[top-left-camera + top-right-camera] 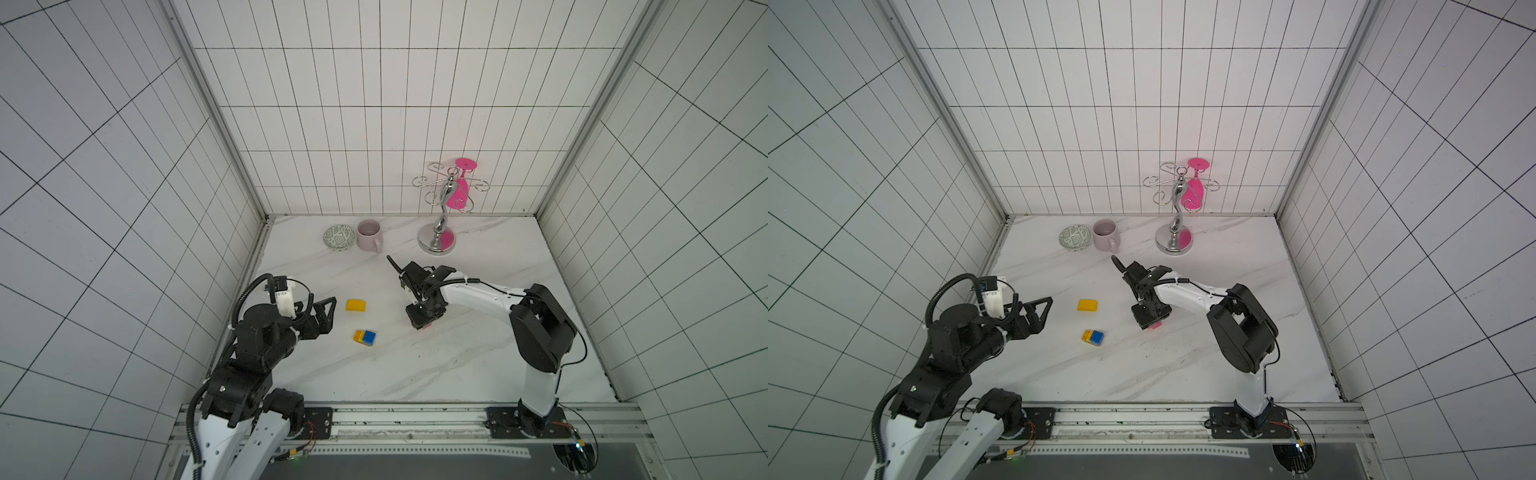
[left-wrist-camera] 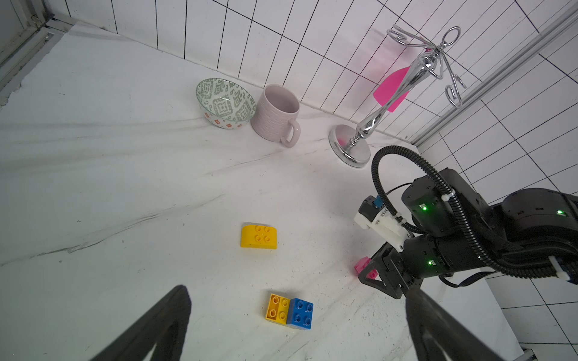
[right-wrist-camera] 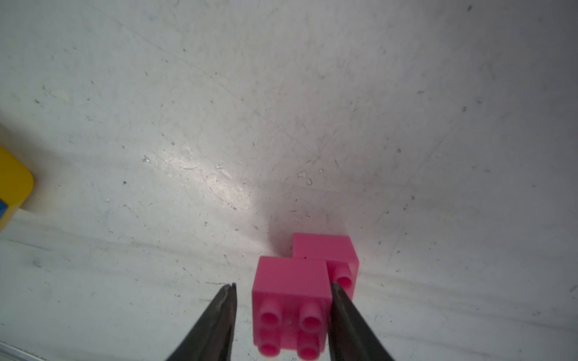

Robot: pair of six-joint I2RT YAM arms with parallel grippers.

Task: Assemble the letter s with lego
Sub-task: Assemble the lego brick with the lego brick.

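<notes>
Two pink cubes [image 3: 292,281] are joined in an offset pair and stand upright on the marble table, studs toward the right wrist camera. My right gripper [image 3: 281,286] points down over them and is open. One finger touches the nearer cube; the other stands a little off it. In both top views the gripper [image 1: 422,322] hides all but a pink sliver [image 1: 1155,326]. The blue cube [image 1: 369,337] sits on one end of the long yellow brick [image 1: 358,336]. The rounded yellow brick [image 1: 355,305] lies alone behind them. My left gripper [image 1: 328,316] is open, empty, and left of the bricks.
A patterned bowl [image 1: 339,237] and a pale pink mug [image 1: 369,235] stand at the back of the table. To their right is a chrome rack [image 1: 436,239] with a pink goblet [image 1: 459,189] hanging upside down. Tiled walls close in three sides.
</notes>
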